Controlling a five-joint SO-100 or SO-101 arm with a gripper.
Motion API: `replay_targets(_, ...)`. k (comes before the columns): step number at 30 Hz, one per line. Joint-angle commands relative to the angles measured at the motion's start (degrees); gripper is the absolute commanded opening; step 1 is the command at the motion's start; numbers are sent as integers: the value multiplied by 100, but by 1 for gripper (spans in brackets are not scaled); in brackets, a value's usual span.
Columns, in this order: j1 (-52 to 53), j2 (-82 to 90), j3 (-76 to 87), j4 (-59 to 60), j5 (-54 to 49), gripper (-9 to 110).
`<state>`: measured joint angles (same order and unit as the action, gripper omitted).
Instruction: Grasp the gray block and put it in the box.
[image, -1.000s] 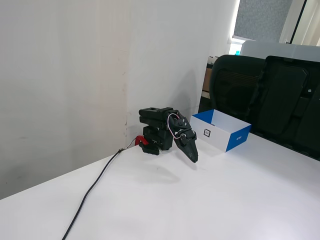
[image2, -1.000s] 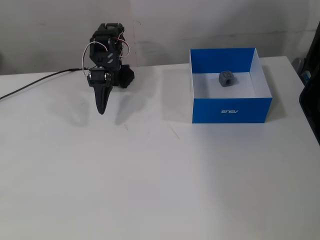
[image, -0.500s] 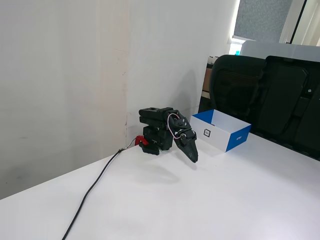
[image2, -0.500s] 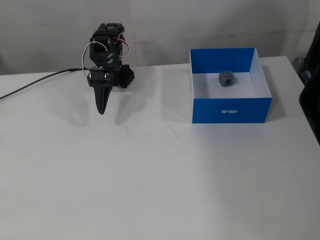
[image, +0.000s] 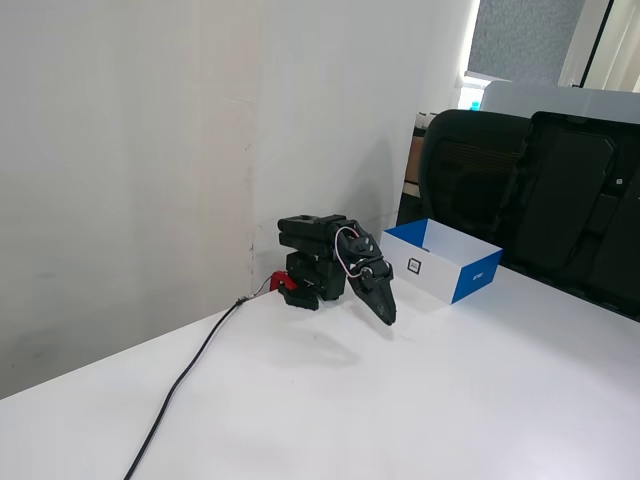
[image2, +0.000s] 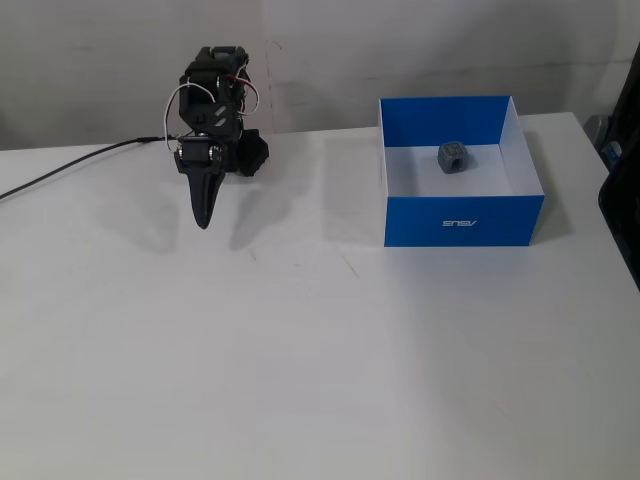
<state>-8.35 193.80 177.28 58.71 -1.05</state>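
Item: gray block (image2: 452, 156), lying on the white floor of the blue-sided box (image2: 463, 221), toward its back wall. Item: gripper (image2: 203, 219), folded down near the arm base, well apart from the box, fingers pressed together, holding nothing. Judgement: delivery looks complete (nothing left to grasp); best practice is keeping the arm parked clear of the box.
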Motion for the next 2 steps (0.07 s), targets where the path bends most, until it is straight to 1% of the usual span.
replay_targets(1,9,70,369,18,35,0)
replay_targets(2,9,70,369,18,35,0)
